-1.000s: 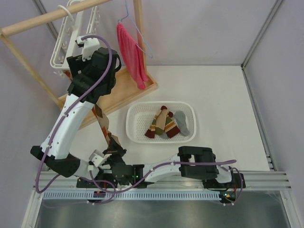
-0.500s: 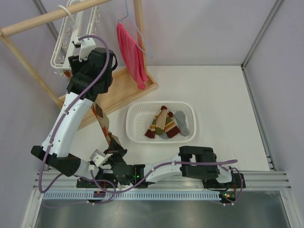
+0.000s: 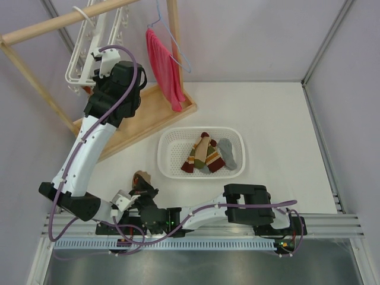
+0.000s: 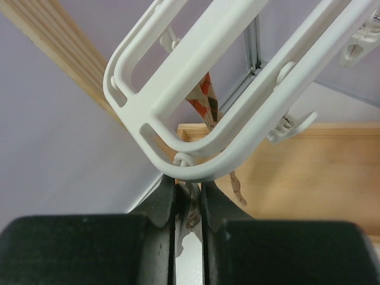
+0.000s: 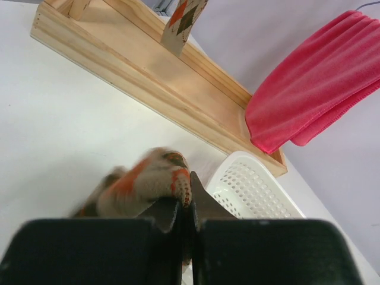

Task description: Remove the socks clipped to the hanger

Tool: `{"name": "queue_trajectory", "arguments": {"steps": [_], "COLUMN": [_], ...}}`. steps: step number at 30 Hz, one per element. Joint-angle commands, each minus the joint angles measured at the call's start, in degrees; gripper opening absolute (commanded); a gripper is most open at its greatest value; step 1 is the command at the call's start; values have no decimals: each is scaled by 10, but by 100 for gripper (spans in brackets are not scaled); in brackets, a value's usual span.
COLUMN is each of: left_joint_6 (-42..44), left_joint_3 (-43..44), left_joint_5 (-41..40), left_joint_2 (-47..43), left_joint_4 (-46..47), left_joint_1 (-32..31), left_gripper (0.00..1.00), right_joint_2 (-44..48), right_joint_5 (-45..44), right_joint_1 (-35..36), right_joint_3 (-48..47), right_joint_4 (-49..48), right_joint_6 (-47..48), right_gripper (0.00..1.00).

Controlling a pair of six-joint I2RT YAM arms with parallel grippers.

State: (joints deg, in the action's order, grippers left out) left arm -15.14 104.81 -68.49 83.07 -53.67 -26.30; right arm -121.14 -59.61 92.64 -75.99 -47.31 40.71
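The white hanger (image 3: 80, 50) hangs from the wooden rail at the back left, and its frame (image 4: 196, 65) fills the left wrist view. My left gripper (image 4: 189, 190) is shut on a small white clip (image 4: 192, 203) under the frame's corner; from above, this gripper (image 3: 94, 77) sits at the hanger's lower end. One argyle sock (image 4: 205, 101) still hangs behind the frame. My right gripper (image 5: 187, 190) is shut on another argyle sock (image 5: 148, 181), which lies bunched and free of the hanger (image 3: 141, 177) near the table's front.
A white mesh basket (image 3: 202, 129) at centre holds several socks (image 3: 208, 154); its corner (image 5: 249, 190) lies just right of my right gripper. A red cloth (image 3: 163, 65) hangs on a blue wire hanger. The rack's wooden base (image 3: 148, 113) lies beneath.
The left gripper closed on the clip. The argyle sock that stretched from hanger to right gripper came free and dropped into a bunch at the right gripper.
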Motion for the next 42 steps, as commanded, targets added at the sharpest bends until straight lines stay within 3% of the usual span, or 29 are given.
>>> {"name": "queue_trajectory", "arguments": {"steps": [1,3,5,6,7,9,15,19,22,32,36,42], "left_joint_6": [11,9,1,-2,-9,-13,0,75,89,104,97,62], "left_joint_3": [0,-4,-14,-21,-27,-48,-116,-236,-300,-457,-499,-508], "left_joint_5": [15,33,67,80,92,128,253,425,484,603,631,648], "left_joint_2": [-13,-17,-30,-37,-42,-63,-137,-222,-272,-335,-351,-358], "left_joint_4": [5,5,5,4,4,4,26,131,188,293,327,322], "left_joint_1": [2,2,1,1,2,1,1,2,4,51,87,118], "left_gripper": [2,6,28,47,81,100,100,100,100,100,100,100], "right_joint_2": [16,16,20,24,27,41,90,111,136,350,399,377], "right_joint_5": [5,3,2,1,1,4,11,14,30,136,193,261], "right_joint_1": [5,5,5,5,4,5,5,3,-10,-137,-191,-267], "right_joint_3": [-2,-2,0,2,3,8,24,36,53,171,140,49], "right_joint_4": [-4,-2,-2,-2,-2,4,32,42,64,197,268,365], "right_joint_6": [-7,-7,-7,-8,-13,-21,-60,-73,-113,-303,-312,-331], "right_gripper": [1,1,1,1,1,1,1,1,1,1,1,1]}}
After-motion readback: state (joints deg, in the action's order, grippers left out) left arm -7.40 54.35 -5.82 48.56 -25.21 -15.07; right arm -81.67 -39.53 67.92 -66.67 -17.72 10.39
